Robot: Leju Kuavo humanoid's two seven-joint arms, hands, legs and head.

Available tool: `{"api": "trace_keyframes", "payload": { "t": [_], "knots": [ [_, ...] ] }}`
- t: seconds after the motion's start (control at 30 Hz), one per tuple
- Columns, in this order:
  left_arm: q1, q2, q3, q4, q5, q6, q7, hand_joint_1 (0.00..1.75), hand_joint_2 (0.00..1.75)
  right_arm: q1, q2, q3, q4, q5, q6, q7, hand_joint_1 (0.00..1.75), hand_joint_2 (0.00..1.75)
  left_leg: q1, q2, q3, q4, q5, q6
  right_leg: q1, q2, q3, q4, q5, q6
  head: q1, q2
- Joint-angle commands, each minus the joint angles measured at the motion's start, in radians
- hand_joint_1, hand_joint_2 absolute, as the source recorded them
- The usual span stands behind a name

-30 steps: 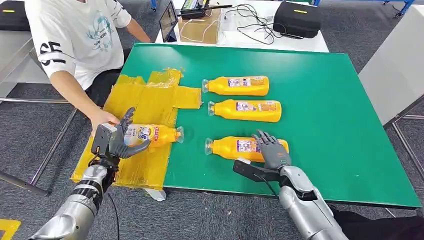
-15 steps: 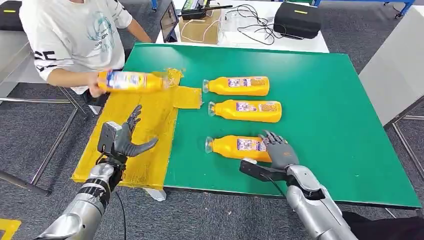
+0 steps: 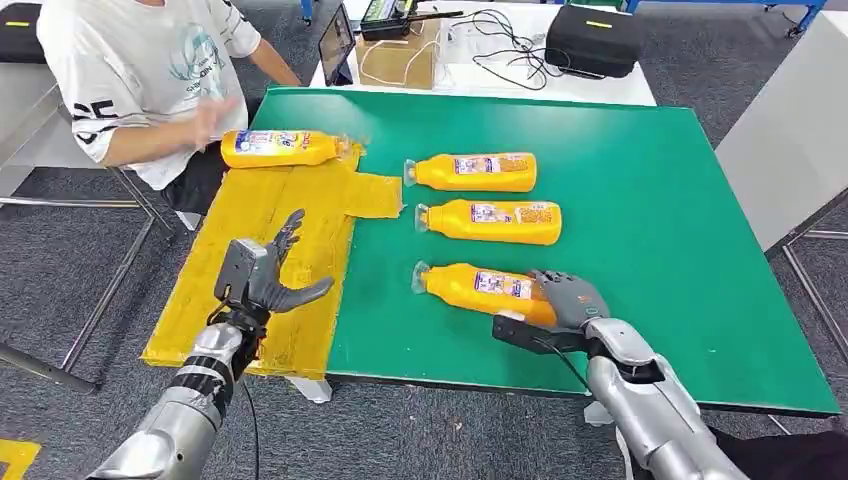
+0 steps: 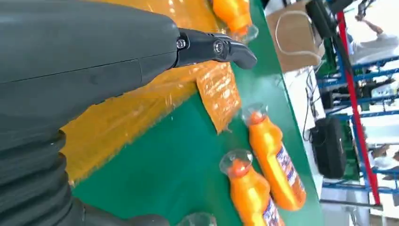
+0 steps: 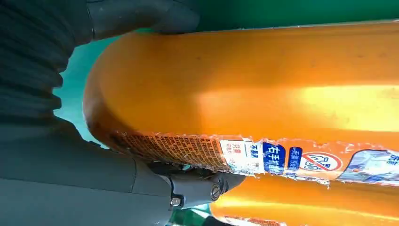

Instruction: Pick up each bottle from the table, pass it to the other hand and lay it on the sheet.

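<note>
Orange bottle (image 3: 485, 290), nearest of 3 on the green table (image 3: 680, 230), lies gripped at its base by the right robot hand (image 3: 568, 300). Left robot hand (image 3: 268, 280) hovers over the yellow sheet (image 3: 300, 215), fingers spread, holding nothing. A 4th bottle (image 3: 275, 148) lies at the sheet's far end.

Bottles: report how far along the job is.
Done: one bottle lies at the far end of the yellow sheet, by a person's hand. In hand: the right hand is wrapped around the base of the nearest bottle, which lies on the green table; the left hand waits open over the sheet. Left: the middle bottle and far bottle, untouched.
</note>
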Motion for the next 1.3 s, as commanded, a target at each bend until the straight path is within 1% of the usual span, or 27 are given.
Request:
{"api": "trace_keyframes", "payload": {
  "t": [0.03, 0.1, 0.17, 0.2, 0.23, 0.3, 0.37, 0.4, 0.47, 0.5, 0.57, 0.6, 0.67, 0.73, 0.8, 0.83, 0.9, 1.0, 1.07, 1.13, 1.23, 1.3],
  "knots": [
    [-0.052, -0.025, -0.036, 0.058, 0.063, 0.012, 0.035, 0.00, 1.75, -0.089, 0.150, 0.026, 0.295, -0.140, -0.039, -0.113, 1.75, 1.75, 0.002, 0.001, 0.004, 0.000, -0.001, -0.002, 0.002, 0.000, 0.004, -0.001, 0.000, -0.002, 0.001, 0.000],
    [-0.055, -0.032, -0.032, 0.055, 0.101, 0.009, 0.056, 0.00, 1.75, -0.070, 0.236, -0.046, 0.272, -0.225, -0.135, -0.145, 1.75, 1.75, 0.003, 0.004, 0.005, 0.000, -0.001, -0.002, 0.003, 0.004, 0.004, -0.002, 0.001, -0.003, 0.001, 0.000],
    [-0.055, -0.037, -0.058, 0.051, 0.098, 0.038, 0.064, 0.00, 1.75, -0.045, 0.299, -0.096, 0.232, -0.288, -0.222, -0.175, 1.75, 1.75, 0.003, 0.009, 0.007, -0.001, -0.002, -0.004, 0.004, 0.012, 0.003, -0.002, 0.004, -0.006, 0.001, 0.000],
    [-0.053, -0.041, -0.071, 0.050, 0.093, 0.056, 0.066, 0.00, 1.75, -0.032, 0.331, -0.119, 0.204, -0.307, -0.286, -0.180, 1.75, 1.75, 0.002, 0.009, 0.005, -0.001, -0.002, -0.004, 0.003, 0.012, 0.001, -0.001, 0.004, -0.005, 0.001, 0.000],
    [-0.052, -0.045, -0.084, 0.046, 0.081, 0.081, 0.063, 0.00, 1.75, -0.030, 0.347, -0.117, 0.196, -0.303, -0.317, -0.175, 1.75, 1.75, 0.002, 0.008, 0.005, -0.001, -0.002, -0.004, 0.003, 0.011, 0.001, 0.000, 0.003, -0.005, 0.000, 0.000],
    [-0.052, -0.048, -0.085, 0.046, 0.081, 0.084, 0.063, 0.00, 1.75, -0.031, 0.351, -0.115, 0.195, -0.301, -0.320, -0.171, 1.75, 1.75, 0.002, 0.008, 0.004, 0.000, -0.001, -0.005, 0.003, 0.011, -0.001, 0.001, 0.003, -0.005, 0.000, 0.000],
    [-0.049, -0.046, -0.118, 0.037, 0.043, 0.155, 0.052, 0.00, 1.75, -0.029, 0.371, -0.134, 0.181, -0.318, -0.387, -0.192, 1.75, 1.75, 0.004, 0.005, 0.003, 0.000, -0.001, -0.006, 0.005, 0.009, 0.000, 0.001, 0.001, -0.005, 0.000, 0.000],
    [-0.053, -0.054, -0.119, 0.045, 0.066, 0.133, 0.064, 0.00, 1.75, -0.034, 0.400, -0.156, 0.182, -0.367, -0.394, -0.222, 1.75, 1.75, 0.004, 0.005, 0.002, 0.000, 0.000, -0.006, 0.005, 0.008, -0.001, 0.001, 0.001, -0.004, 0.000, 0.000],
    [-0.056, -0.062, -0.131, 0.057, 0.081, 0.114, 0.068, 0.00, 1.75, -0.044, 0.433, -0.157, 0.190, -0.398, -0.416, -0.245, 1.75, 1.75, 0.005, 0.004, -0.001, 0.000, 0.000, -0.005, 0.004, 0.008, -0.003, 0.002, 0.001, -0.004, 0.000, 0.000],
    [-0.054, -0.068, -0.130, 0.063, 0.135, 0.043, 0.087, 0.00, 1.75, -0.048, 0.446, -0.149, 0.195, -0.415, -0.431, -0.255, 1.75, 1.75, 0.005, 0.003, -0.002, 0.000, 0.001, -0.005, 0.004, 0.009, -0.004, 0.002, 0.002, -0.003, 0.000, 0.000],
    [-0.043, -0.073, -0.136, 0.061, 0.212, -0.066, 0.118, 0.00, 1.75, -0.050, 0.459, -0.132, 0.200, -0.444, -0.429, -0.264, 1.75, 1.75, 0.005, 0.005, -0.002, 0.001, -0.001, -0.005, 0.004, 0.010, -0.003, 0.002, 0.001, -0.004, 0.001, 0.000],
    [-0.029, -0.074, -0.157, 0.041, 0.239, -0.112, 0.124, 0.00, 1.75, -0.052, 0.463, -0.120, 0.206, -0.454, -0.425, -0.268, 1.75, 1.75, 0.004, 0.004, -0.003, 0.000, 0.000, -0.005, 0.003, 0.010, -0.004, 0.002, 0.002, -0.003, 0.001, 0.000],
    [-0.027, -0.079, -0.160, 0.039, 0.238, -0.109, 0.123, 0.00, 1.75, -0.051, 0.465, -0.119, 0.206, -0.454, -0.426, -0.268, 1.75, 1.75, 0.005, 0.004, -0.002, 0.000, -0.001, -0.006, 0.004, 0.009, -0.003, 0.000, 0.001, -0.004, 0.000, 0.000],
    [-0.021, -0.079, -0.165, 0.025, 0.242, -0.107, 0.128, 0.00, 1.75, -0.052, 0.464, -0.118, 0.211, -0.457, -0.428, -0.271, 1.75, 1.75, 0.004, 0.001, -0.004, 0.000, 0.001, -0.005, 0.003, 0.006, -0.005, 0.000, 0.002, -0.003, 0.001, 0.000],
    [-0.003, -0.079, -0.202, -0.012, 0.311, -0.199, 0.162, 0.00, 1.75, -0.058, 0.462, -0.090, 0.225, -0.457, -0.407, -0.276, 1.75, 1.75, 0.004, 0.001, -0.005, 0.000, 0.001, -0.005, 0.003, 0.006, -0.005, 0.000, 0.002, -0.003, 0.000, 0.000],
    [0.002, -0.082, -0.219, -0.028, 0.313, -0.198, 0.164, 0.00, 1.75, -0.059, 0.465, -0.078, 0.227, -0.451, -0.402, -0.281, 1.75, 1.75, 0.004, 0.001, -0.005, 0.000, 0.001, -0.005, 0.003, 0.007, -0.005, 0.000, 0.002, -0.003, 0.000, 0.000],
    [0.000, -0.089, -0.252, -0.056, 0.301, -0.148, 0.164, 0.00, 1.75, -0.059, 0.473, -0.035, 0.246, -0.409, -0.419, -0.267, 1.75, 1.75, 0.004, 0.001, -0.005, 0.000, 0.000, -0.005, 0.004, 0.006, -0.005, 0.000, 0.002, -0.003, 0.000, 0.000],
    [-0.017, -0.092, -0.246, -0.055, 0.368, -0.179, 0.199, 0.00, 1.75, -0.053, 0.484, 0.004, 0.251, -0.381, -0.416, -0.268, 1.75, 1.75, 0.004, 0.001, -0.006, 0.000, 0.000, -0.005, 0.004, 0.006, -0.006, 0.000, 0.002, -0.003, 0.001, 0.000],
    [-0.017, -0.087, -0.244, -0.061, 0.391, -0.193, 0.195, 0.00, 1.75, -0.042, 0.489, 0.019, 0.243, -0.375, -0.412, -0.268, 1.75, 1.75, 0.005, 0.002, -0.004, 0.001, -0.001, -0.006, 0.004, 0.007, -0.004, 0.001, 0.001, -0.004, 0.000, 0.000],
    [-0.018, -0.086, -0.245, -0.063, 0.390, -0.192, 0.196, 0.00, 1.75, -0.039, 0.492, 0.022, 0.242, -0.374, -0.412, -0.268, 1.75, 1.75, 0.005, 0.001, -0.006, 0.000, 0.001, -0.005, 0.004, 0.006, -0.006, 0.000, 0.002, -0.003, 0.001, 0.000],
    [-0.011, -0.086, -0.243, -0.097, 0.403, -0.159, 0.180, 0.00, 1.75, -0.020, 0.493, 0.051, 0.216, -0.374, -0.385, -0.254, 1.75, 1.75, 0.005, 0.001, -0.003, 0.000, -0.001, -0.006, 0.005, 0.006, -0.003, 0.000, 0.001, -0.004, 0.000, 0.000],
    [-0.018, -0.080, -0.254, -0.080, 0.407, -0.164, 0.194, 0.00, 1.75, -0.011, 0.493, 0.063, 0.222, -0.378, -0.374, -0.246, 1.75, 1.75, 0.004, 0.001, -0.006, -0.001, 0.001, -0.005, 0.004, 0.005, -0.006, 0.000, 0.002, -0.003, 0.000, 0.000]
  ]
}}
